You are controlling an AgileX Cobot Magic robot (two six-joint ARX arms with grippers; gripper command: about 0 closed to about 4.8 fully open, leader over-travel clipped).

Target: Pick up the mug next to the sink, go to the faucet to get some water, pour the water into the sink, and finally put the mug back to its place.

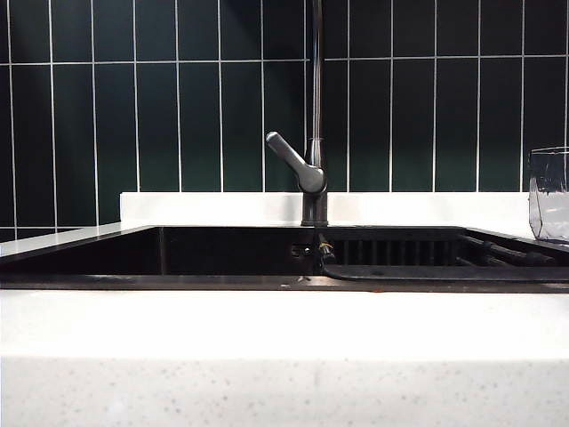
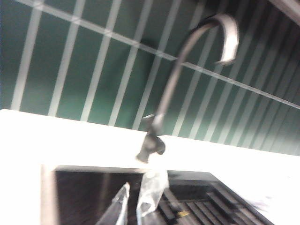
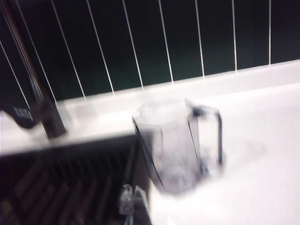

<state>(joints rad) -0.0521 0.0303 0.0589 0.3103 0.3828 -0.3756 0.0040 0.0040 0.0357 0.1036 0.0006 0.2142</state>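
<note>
The clear faceted mug [image 1: 549, 194] stands on the white counter at the far right, beside the sink [image 1: 178, 281]. In the right wrist view the mug [image 3: 176, 145] is upright with its handle turned away from the basin. My right gripper [image 3: 132, 198] is shut and empty a short way in front of it, by the sink's edge. The faucet [image 1: 314, 107] rises behind the middle of the sink, its grey lever [image 1: 292, 158] angled to the left. My left gripper [image 2: 137, 197] hangs over the basin below the faucet [image 2: 187, 61], its fingertips [image 2: 152, 190] a narrow gap apart and holding nothing. Neither gripper shows in the exterior view.
A ribbed black rack [image 1: 400, 249] fills the sink's right part, and its own dark rim runs along the front. The white speckled countertop [image 1: 284, 356] runs along the front. Dark green tiles [image 1: 133, 107] cover the wall behind.
</note>
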